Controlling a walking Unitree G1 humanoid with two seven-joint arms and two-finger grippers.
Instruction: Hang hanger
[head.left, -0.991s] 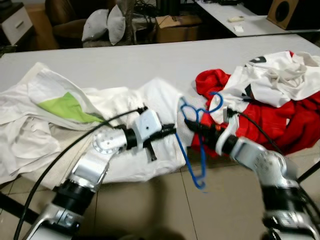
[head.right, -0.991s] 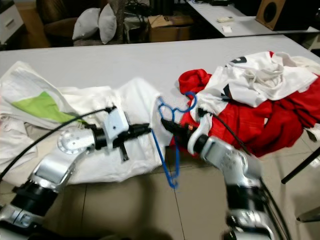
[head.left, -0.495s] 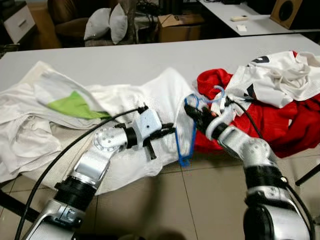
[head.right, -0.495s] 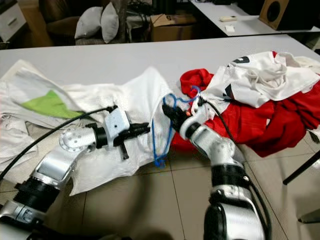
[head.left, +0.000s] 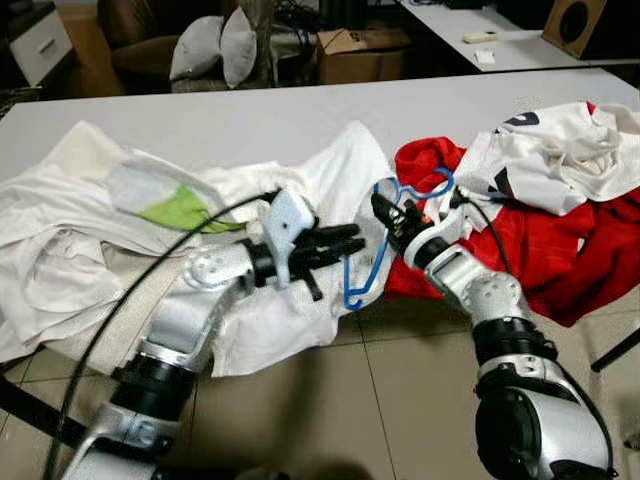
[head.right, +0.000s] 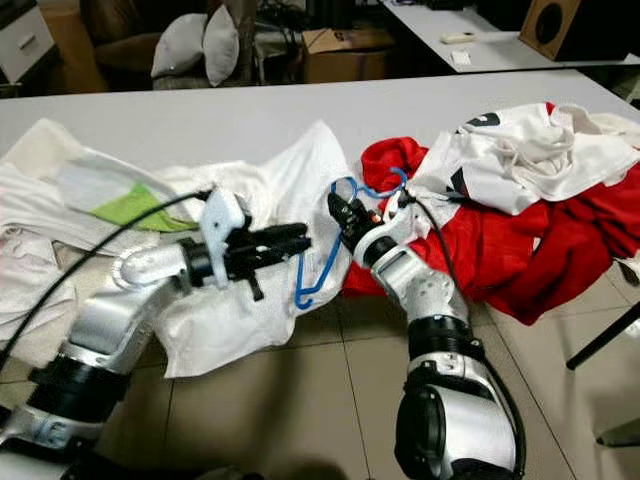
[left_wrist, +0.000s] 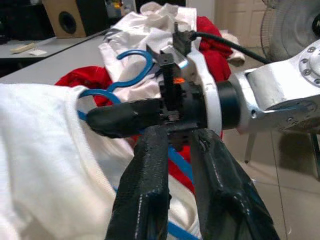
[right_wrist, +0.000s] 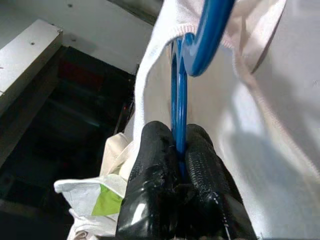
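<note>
Clothes cover the grey surface (head.left: 250, 115): white garments toward the left edge, a red heap (head.left: 560, 250) to the right. At the front edge, the right pincer (right_wrist: 176, 152) is clenched on the blue hanger (head.left: 372, 262). The left pincer (left_wrist: 172, 150), fingers slightly parted, sits just beside it over a white shirt (head.left: 340, 185).

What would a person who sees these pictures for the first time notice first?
First, the blue hanger at the table's front edge: the right gripper is shut on it near its hook, and its lower part hangs past the edge. Next, the left gripper reaches toward it over the white shirt, fingers slightly apart. Then the red garment, heaped with white clothes on the table's right.
</note>
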